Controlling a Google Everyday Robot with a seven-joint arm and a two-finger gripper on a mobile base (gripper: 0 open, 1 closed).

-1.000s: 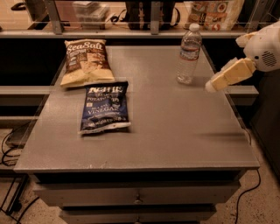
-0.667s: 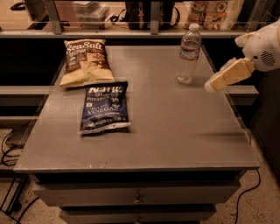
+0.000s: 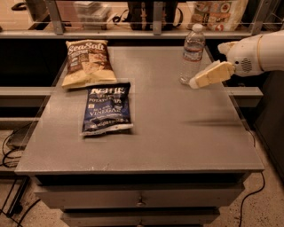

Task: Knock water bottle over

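One water bottle stands upright at the counter's far right, well apart from the Sea Salt chip bag and the vinegar chip bag, probably leaving room to topple. The arm extends in from the right. Its gripper slants down-left, jaws wide open and empty, tip just beside the bottle's base.

A grey counter carries two chip bags lying flat on its left half. The tan "Sea Salt" bag lies near the back left corner. The dark blue salt-and-vinegar bag lies just in front of it, their edges close or perhaps touching. Below the counter top is a drawer front with a small knob. Dark cables trail on the floor at the left, and another cable runs at the right. Behind the counter a shelf holds dim clutter, possibly printed packages.
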